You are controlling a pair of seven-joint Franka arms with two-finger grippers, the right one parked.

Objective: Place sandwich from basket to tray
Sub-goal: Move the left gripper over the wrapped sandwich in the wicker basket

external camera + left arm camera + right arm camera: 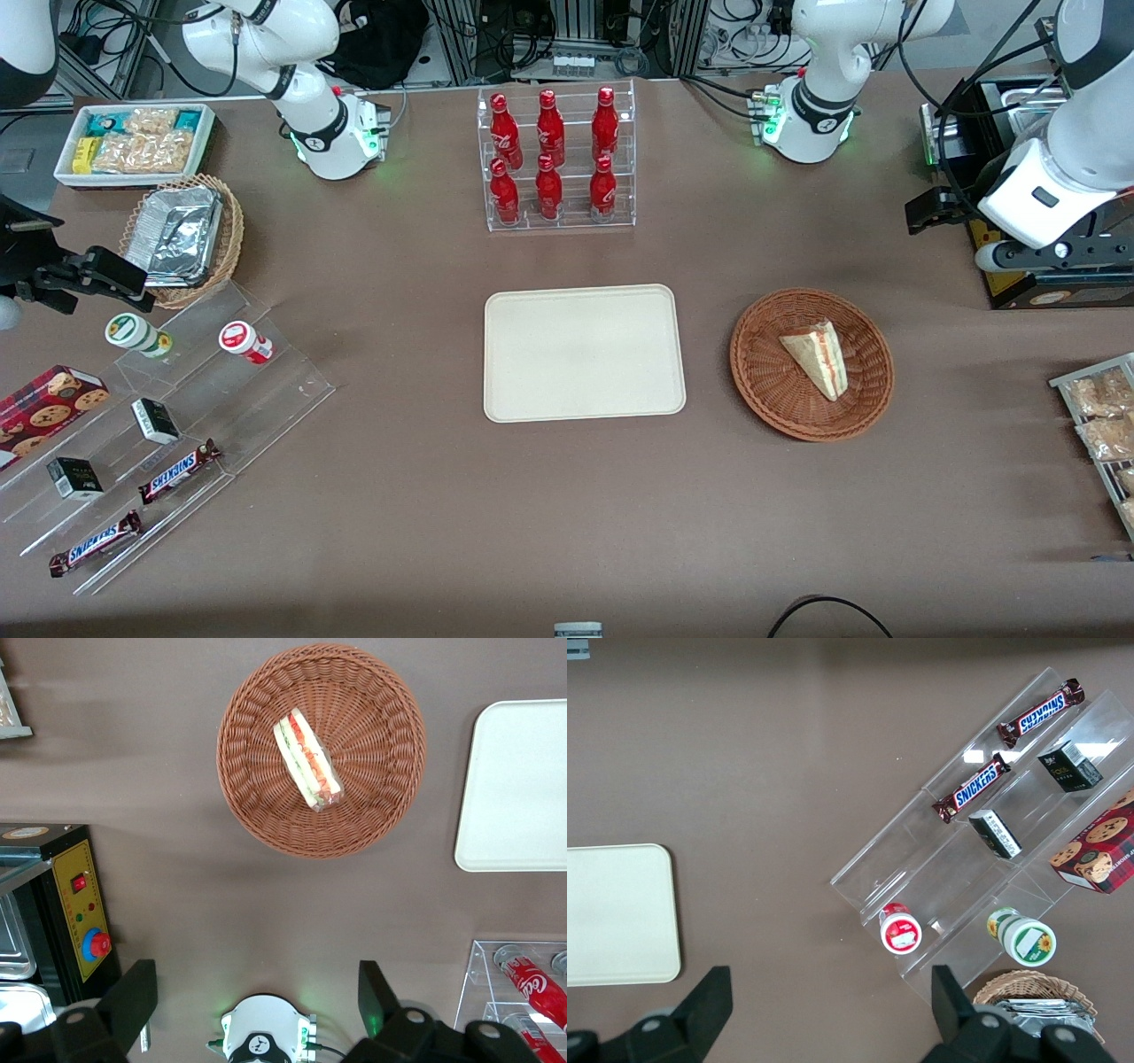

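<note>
So the sandwich (818, 358) sits in the wicker basket (762, 372), lying on its side with the filling edge showing. The left gripper (257, 992) hangs high above the table, fingers spread wide with nothing between them (probably just lining up). The cream tray (585, 352) waits bare just beside the basket, handy for a short carry.

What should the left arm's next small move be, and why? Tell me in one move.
Probably bring the gripper over the basket and lower it toward the sandwich. The sandwich lies in the basket, untouched, and the tray beside it holds nothing. The gripper hangs high above the table toward the working arm's end, fingers spread apart and holding nothing, so the approach comes first.
</note>
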